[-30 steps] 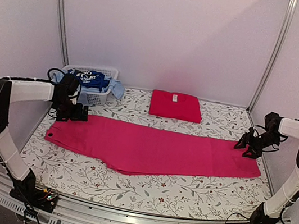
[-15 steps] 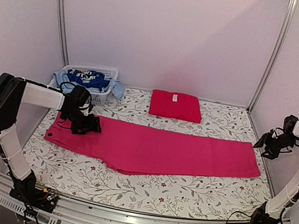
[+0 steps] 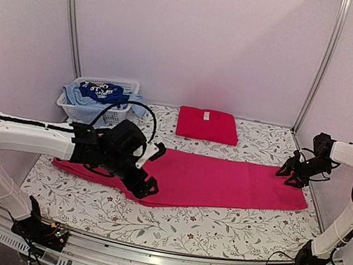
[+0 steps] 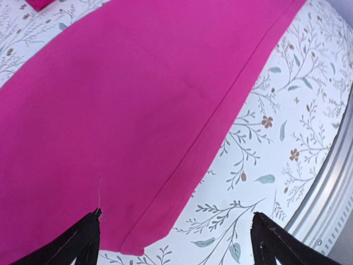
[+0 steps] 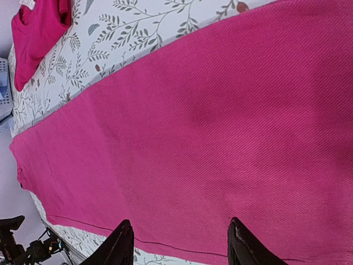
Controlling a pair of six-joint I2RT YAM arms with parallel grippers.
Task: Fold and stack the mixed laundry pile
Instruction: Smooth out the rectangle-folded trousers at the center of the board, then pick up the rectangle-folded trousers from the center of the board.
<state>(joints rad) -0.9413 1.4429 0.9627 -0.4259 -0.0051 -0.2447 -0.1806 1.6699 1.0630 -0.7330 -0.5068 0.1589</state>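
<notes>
Left arm, formerly at the far-left end of the magenta cloth (image 3: 222, 183), now stretches low and nearly level across it. The left gripper (image 3: 146, 188) hangs at the cloth's near hem, left of centre. The right gripper (image 3: 291, 174) is back at the far-right corner.

The magenta cloth lies flat on the floral table (image 3: 215, 229), long axis running left to right, with both ends near the table's sides. One red folded garment (image 3: 208, 125) lies just beyond it at far centre, apart from it. One white basket (image 3: 77, 113) at far left holds light blue cloth (image 3: 75, 93) and one dark blue printed piece (image 3: 105, 92).

Both wrist views show the two fingers spread wide above the cloth, gripping nothing. The right arm is bent at the elbow and reaches inward.
</notes>
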